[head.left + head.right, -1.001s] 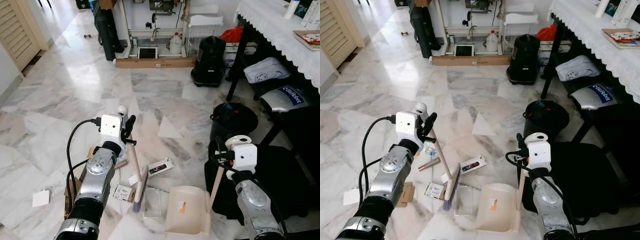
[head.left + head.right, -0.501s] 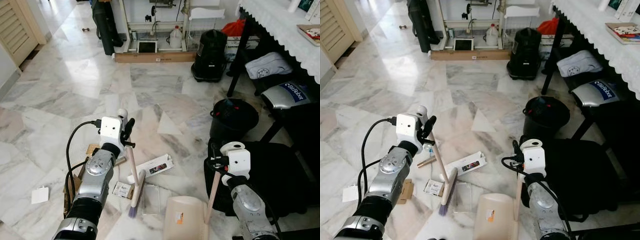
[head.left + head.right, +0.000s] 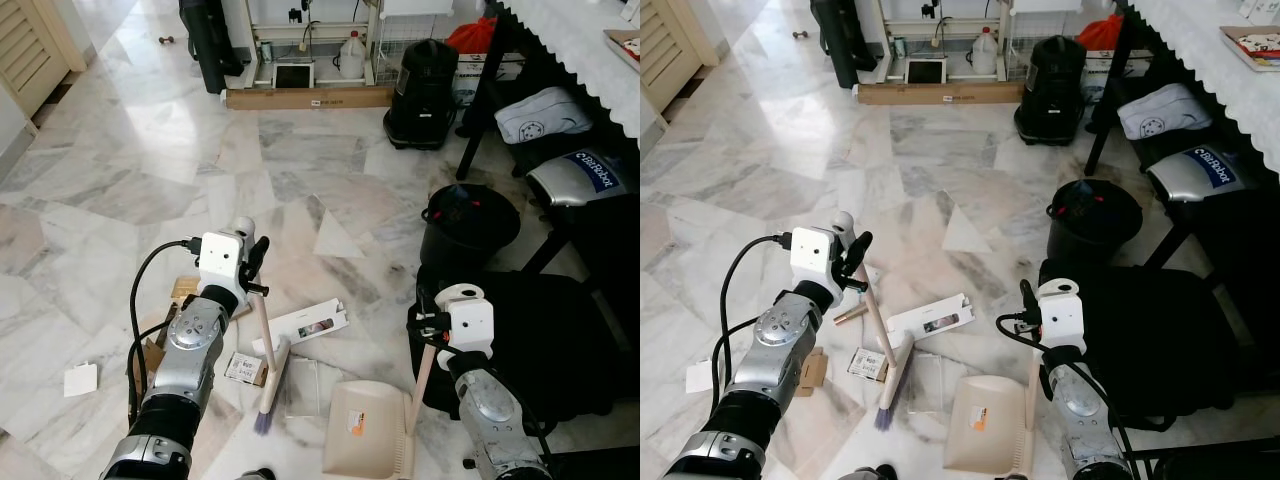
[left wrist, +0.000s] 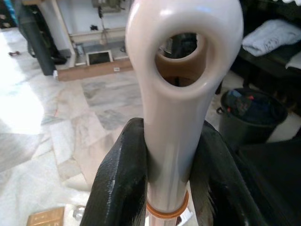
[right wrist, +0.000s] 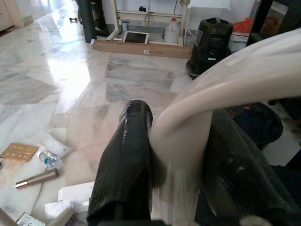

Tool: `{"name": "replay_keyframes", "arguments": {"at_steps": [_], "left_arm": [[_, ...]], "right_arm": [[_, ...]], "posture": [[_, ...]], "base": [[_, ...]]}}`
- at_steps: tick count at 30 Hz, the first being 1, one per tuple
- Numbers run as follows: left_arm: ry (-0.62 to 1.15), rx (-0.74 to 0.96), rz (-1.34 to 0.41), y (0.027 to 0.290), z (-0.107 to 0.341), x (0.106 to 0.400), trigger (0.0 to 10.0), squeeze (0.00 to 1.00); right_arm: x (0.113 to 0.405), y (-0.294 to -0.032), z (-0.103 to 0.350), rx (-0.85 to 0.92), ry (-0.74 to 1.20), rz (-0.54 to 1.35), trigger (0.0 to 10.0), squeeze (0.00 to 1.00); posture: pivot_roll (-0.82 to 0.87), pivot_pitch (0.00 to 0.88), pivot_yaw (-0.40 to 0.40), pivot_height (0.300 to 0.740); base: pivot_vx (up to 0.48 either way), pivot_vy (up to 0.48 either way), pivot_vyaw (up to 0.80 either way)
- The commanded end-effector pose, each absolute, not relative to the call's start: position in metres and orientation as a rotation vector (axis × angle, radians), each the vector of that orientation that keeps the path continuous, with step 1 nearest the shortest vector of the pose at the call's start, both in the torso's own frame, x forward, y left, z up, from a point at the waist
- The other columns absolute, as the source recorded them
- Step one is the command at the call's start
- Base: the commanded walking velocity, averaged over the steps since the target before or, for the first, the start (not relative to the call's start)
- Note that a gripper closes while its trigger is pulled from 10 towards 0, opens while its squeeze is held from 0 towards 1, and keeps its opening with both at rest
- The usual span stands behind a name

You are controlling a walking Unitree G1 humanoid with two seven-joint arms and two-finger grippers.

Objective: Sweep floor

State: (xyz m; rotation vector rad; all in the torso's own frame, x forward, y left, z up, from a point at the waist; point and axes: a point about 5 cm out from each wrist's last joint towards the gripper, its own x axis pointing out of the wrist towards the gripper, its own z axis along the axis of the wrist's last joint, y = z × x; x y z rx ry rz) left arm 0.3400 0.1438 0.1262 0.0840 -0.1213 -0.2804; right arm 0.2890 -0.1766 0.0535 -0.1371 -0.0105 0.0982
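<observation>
Marble floor (image 3: 130, 190) spreads out, littered with cards and wrappers around the dustpan (image 3: 362, 440). Just left of the dustpan, the broom (image 3: 266, 372) stands with its bristles down; the left end effector (image 3: 252, 262) is clamped on its handle top (a light, stiff, smooth plastic stick, best held high). The right end effector (image 5: 176, 155) grips the dustpan's upright handle (image 3: 421, 375), beside the black bin (image 3: 467, 222).

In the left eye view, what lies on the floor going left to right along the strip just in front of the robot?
White paper scrap → brown cardboard piece → small printed packet → purple-bristled broom head → clear plastic sheet → cream plastic dustpan.
</observation>
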Motion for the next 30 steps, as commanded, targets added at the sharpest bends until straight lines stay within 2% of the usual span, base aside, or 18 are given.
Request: {"name": "replay_keyframes", "arguments": {"at_steps": [1, 8, 21, 30], "left_arm": [[-0.127, 0.113, -0.286, 0.147, 0.129, 0.339, 10.0, 0.0], [-0.036, 0.07, -0.392, 0.135, 0.115, 0.336, 10.0, 0.0], [-0.016, -0.002, -0.43, 0.132, 0.117, 0.337, 10.0, 0.0], [-0.007, -0.16, -0.419, 0.131, 0.125, 0.341, 10.0, 0.0]], "right_arm": [[0.29, -0.172, 0.053, -0.131, -0.016, 0.11, 10.0, 0.0], [0.289, -0.174, 0.053, -0.136, -0.021, 0.105, 10.0, 0.0], [0.29, -0.173, 0.053, -0.14, -0.02, 0.115, 10.0, 0.0], [0.294, -0.172, 0.055, -0.144, -0.021, 0.122, 10.0, 0.0]], "posture": [[0.11, 0.187, 0.041, 0.74], [0.1, 0.183, 0.045, 0.74], [0.11, 0.18, 0.042, 0.74], [0.11, 0.171, 0.037, 0.74]], "base": [[0.0, 0.0, 0.0], [0.0, 0.0, 0.0], [0.0, 0.0, 0.0], [0.0, 0.0, 0.0]]}}
